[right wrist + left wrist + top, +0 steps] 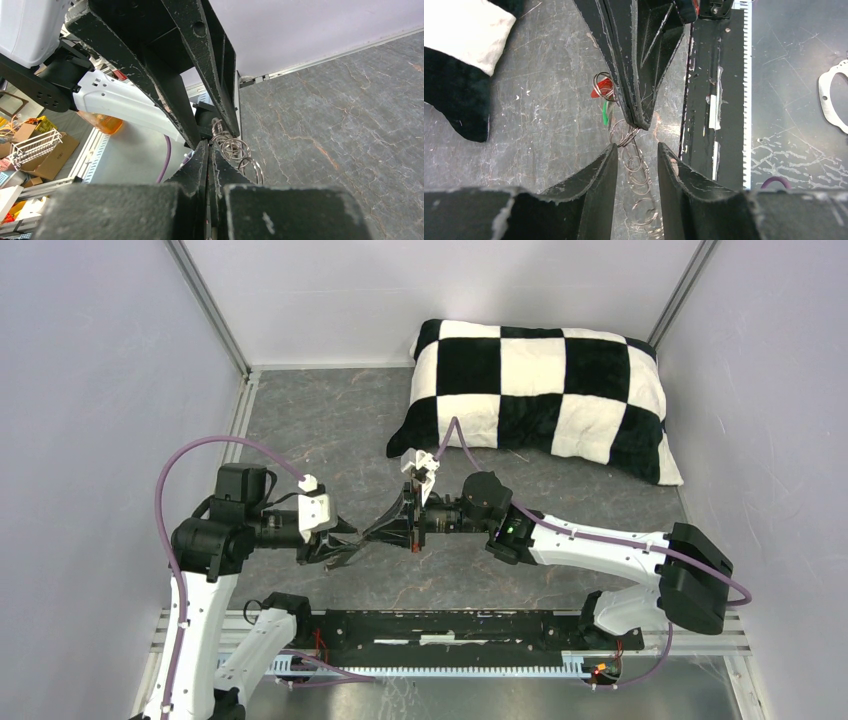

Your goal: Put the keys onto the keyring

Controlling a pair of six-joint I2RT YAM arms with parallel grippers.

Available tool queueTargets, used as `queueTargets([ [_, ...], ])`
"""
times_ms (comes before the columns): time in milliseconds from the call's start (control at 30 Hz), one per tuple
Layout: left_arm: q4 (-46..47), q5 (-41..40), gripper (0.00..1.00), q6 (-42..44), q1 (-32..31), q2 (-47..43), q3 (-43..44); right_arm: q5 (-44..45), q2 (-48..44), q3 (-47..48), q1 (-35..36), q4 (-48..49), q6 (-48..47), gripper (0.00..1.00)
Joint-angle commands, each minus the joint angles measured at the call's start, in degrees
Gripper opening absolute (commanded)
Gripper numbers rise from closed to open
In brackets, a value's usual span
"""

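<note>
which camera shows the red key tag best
Left wrist: the red tag is plainly visible, beside the green tag. Right wrist shows only bare rings, no tag; in the top view it cannot be made out.

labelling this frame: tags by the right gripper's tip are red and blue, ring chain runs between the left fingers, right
Only the colour is off: the left wrist view shows a red tag and a green tag, not blue, by the right gripper's tip. The ring chain does run between the left gripper's fingers.
</note>
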Motion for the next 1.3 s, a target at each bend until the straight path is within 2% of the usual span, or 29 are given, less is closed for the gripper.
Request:
queueTargets([
  [0, 0.32, 2.79, 0.42, 0.07, -0.13, 0.13, 0.36, -1.27, 0.26, 2.53, 0.4, 3.78, 0.85, 0.01],
  [167, 0.31, 2.96, 0.38, 0.17, -0.12, 0.22, 0.75, -0.86, 0.84, 3.01, 0.53, 2.93, 0.73, 0.0],
  [433, -1.77, 2.67, 0.2, 2.8, -0.12, -0.1, 0.55, -0.52, 1.68, 4.81, 0.68, 1.52, 0.93, 0.0],
  [667, -4.77, 2.99, 0.17, 5.62, -0.12, 0.31, 0.93, -0.75, 2.66, 7.15, 0.98, -0.35, 1.32, 0.0],
  [733, -4.81, 3.2, 0.13, 5.81, -0.12, 0.37, 0.93, -0.88, 2.76, 7.56, 0.99, -0.76, 1.21, 0.0],
  [800, -4.8, 3.25, 0.03, 5.9, -0.12, 0.46, 0.86, -0.79, 2.54, 7.73, 1.11, -1.25, 0.99, 0.0],
  [867, -4.78, 3.18, 0.02, 5.73, -0.12, 0.31, 0.69, -0.29, 1.89, 8.18, 1.05, -3.05, -0.21, 0.0],
  [1033, -3.63, 4.71, 0.02, 2.95, -0.12, 0.42, 0.92, 2.21, -2.63, 7.97, 0.0, -9.71, -6.49, 0.14],
  [1167, -1.63, 6.26, 0.02, 0.56, -0.12, 0.2, 1.39, 3.48, -7.73, 7.86, -1.28, -17.36, -13.87, 0.39],
  [1267, -1.12, 5.74, 0.02, 4.7, -0.12, -1.43, 1.02, 5.43, -10.88, 7.96, -1.14, -23.31, -19.49, 0.47],
])
